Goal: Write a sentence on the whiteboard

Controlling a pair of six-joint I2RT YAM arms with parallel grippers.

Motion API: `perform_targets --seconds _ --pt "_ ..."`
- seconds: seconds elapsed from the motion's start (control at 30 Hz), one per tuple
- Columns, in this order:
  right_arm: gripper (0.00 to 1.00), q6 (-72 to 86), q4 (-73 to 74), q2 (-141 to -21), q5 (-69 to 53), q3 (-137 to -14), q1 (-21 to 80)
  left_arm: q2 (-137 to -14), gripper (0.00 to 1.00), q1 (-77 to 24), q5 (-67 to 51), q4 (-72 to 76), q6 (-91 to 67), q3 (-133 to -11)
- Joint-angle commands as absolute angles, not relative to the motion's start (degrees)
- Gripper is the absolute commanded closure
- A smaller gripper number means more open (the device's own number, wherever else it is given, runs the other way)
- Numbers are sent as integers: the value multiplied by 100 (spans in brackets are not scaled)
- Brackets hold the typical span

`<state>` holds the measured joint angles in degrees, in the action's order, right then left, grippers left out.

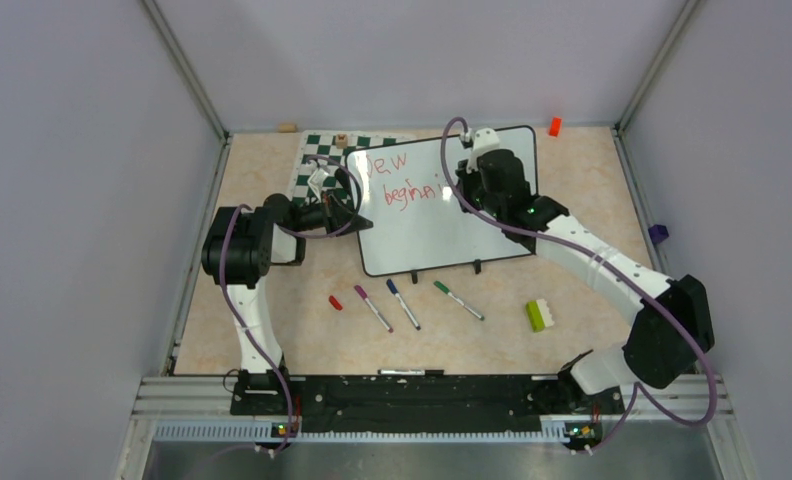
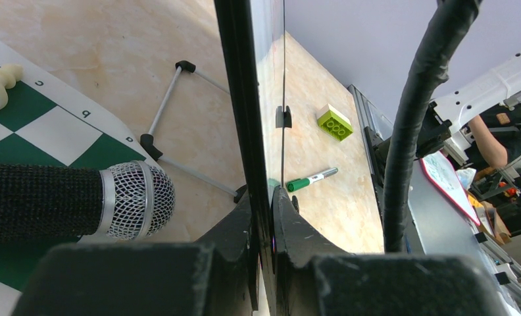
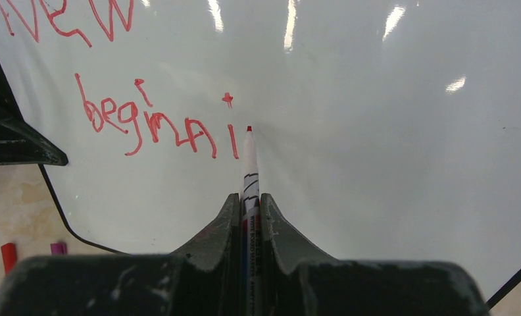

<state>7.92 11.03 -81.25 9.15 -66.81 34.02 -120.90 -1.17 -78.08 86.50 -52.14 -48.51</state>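
The large glossy white rectangular whiteboard has a smooth face mirroring lights; its thin black frame looks plastic. The beige counter is matt, mottled like stone. At 9 o'clock in the left wrist view, a microphone shows a shiny silver wire-mesh head. The right claw, dark scuffed matt plastic, pinches a smooth white plastic red-tipped marker.

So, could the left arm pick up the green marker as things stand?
Probably not. The left gripper is shut on the edge of the whiteboard, so it would have to let go first. The green marker itself lies uncovered in front of the board.
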Motion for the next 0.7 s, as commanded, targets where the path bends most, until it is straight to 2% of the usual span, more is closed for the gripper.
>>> perform_targets --seconds 0.0,0.67 --pt "100 740 969 -8235 967 -6867 3419 -12080 100 -70 -8077 9280 -4342 -4781" --pt "100 1008 896 -7831 911 -6108 3417 -12085 100 -63 -8080 9275 -4350 -4781"
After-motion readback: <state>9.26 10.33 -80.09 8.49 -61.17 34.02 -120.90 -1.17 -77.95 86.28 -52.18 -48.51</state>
